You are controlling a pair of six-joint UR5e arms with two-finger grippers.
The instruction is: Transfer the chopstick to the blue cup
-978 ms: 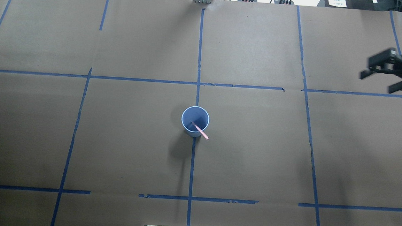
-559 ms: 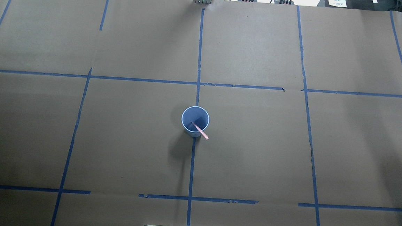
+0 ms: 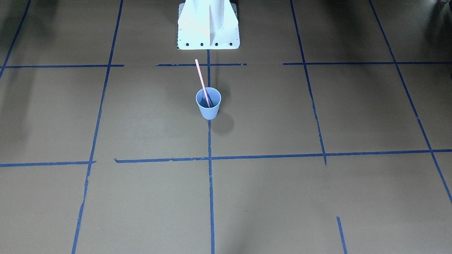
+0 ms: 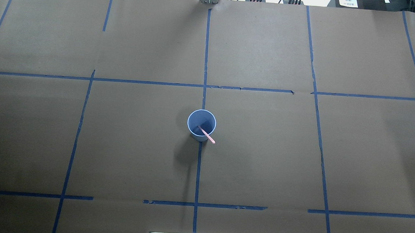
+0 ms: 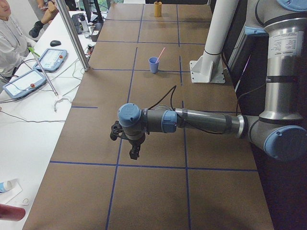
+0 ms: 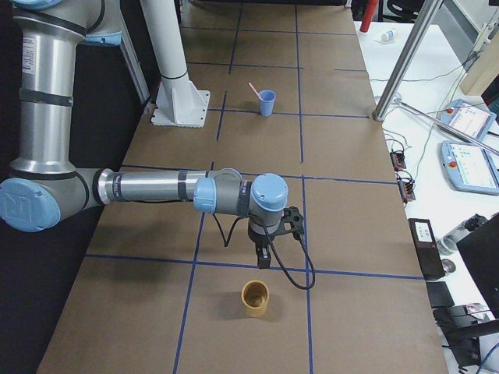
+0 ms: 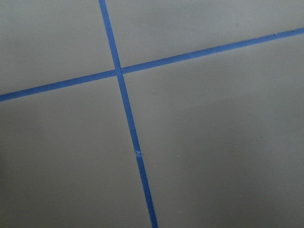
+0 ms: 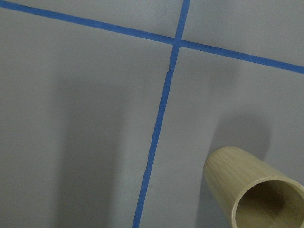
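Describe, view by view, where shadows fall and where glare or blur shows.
Overhead exterior: the blue cup throws a soft shadow toward the picture's lower left, and the top edge is blown out white. Exterior front-facing: the shadow lies at the cup's lower right, and the white pedestal glares. Right wrist-mounted: the bamboo cup looks slightly soft, with broad dim shadow bands to its left.

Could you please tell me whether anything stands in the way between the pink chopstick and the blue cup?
Nothing visible does. The pink chopstick already stands tilted inside the blue cup, leaning on its rim. The tan bamboo cup sits far off, at the table's end below the right gripper.
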